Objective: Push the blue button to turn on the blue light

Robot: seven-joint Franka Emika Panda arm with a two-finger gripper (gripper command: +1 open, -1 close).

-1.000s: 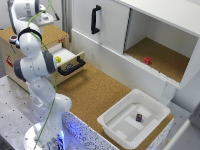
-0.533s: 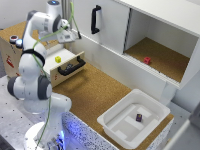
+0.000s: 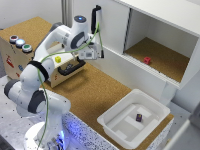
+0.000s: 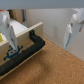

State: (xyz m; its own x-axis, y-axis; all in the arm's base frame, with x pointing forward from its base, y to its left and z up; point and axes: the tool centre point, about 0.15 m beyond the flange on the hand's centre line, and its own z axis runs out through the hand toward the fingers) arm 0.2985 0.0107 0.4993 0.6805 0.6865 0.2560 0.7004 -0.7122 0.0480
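Observation:
The blue button [image 3: 20, 43] sits on top of a wooden box at the exterior view's left, between a red-capped button [image 3: 13, 38] and a green-capped button [image 3: 26, 48]. My gripper [image 3: 93, 53] hangs well to the exterior view's right of the buttons, over the open drawer [image 3: 70, 70] and close to the white cabinet front. In the wrist view the gripper [image 4: 38, 46] is open, its two fingers [image 4: 71, 27] spread wide with nothing between them. Below them lies the drawer's black handle [image 4: 21, 48]. The buttons are out of the wrist view.
A yellow block [image 3: 58, 59] lies in the open drawer. A white bin [image 3: 116, 112] holding a small dark object [image 3: 139, 117] stands at the cork table's near right. A red block [image 3: 147, 60] sits in the open cabinet bay. A black handle [image 3: 95, 17] is on the cabinet door.
The arm has swung from the upper left toward the exterior view's right and downward, carrying the gripper away from the button box to above the drawer.

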